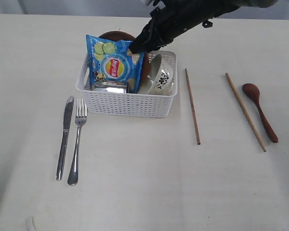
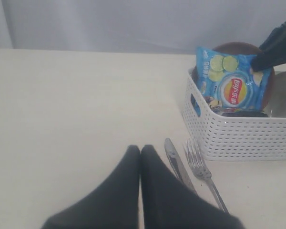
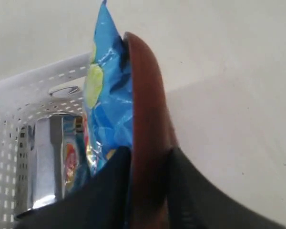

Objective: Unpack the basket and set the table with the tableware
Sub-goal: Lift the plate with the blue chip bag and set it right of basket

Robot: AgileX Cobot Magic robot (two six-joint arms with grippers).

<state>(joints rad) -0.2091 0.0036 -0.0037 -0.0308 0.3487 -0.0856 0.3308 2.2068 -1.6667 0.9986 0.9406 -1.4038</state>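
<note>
1. The table (image 1: 144,192), pale cream, fills the exterior view, and every item below is carried on it.
2. The basket (image 1: 130,103), white with lattice sides, is placed flat on the table at the upper middle of that view.
3. The right gripper (image 3: 148,152) is positioned at the rear of the basket. Its jaws are closed on the rim of the brown plate (image 3: 145,86). 1 finger is pressed to each side, with the chip bag pinched between the inner finger and the plate.
4. The blue bag is stood upright in the basket's left half. The plate is stood on edge directly behind it.
5. The white bowl (image 1: 161,77) with dark floral marks is tilted on its side in the basket's right half.
6. The steel cup (image 1: 110,87) is lodged in front of the bag, against the basket's front wall.
7. The left gripper (image 2: 140,157) is held over bare table near the knife (image 1: 64,137). Its jaws are pressed together and nothing is held.
8. 2 wooden chopsticks (image 1: 192,107) are laid on the table to the right of the basket, well apart from each other.
9. The knife and fork (image 1: 77,144) are laid side by side in front of the basket's left corner, with the knife outermost.
10. The reddish-brown spoon (image 1: 260,111) is laid just beside the outer chopstick.
</note>
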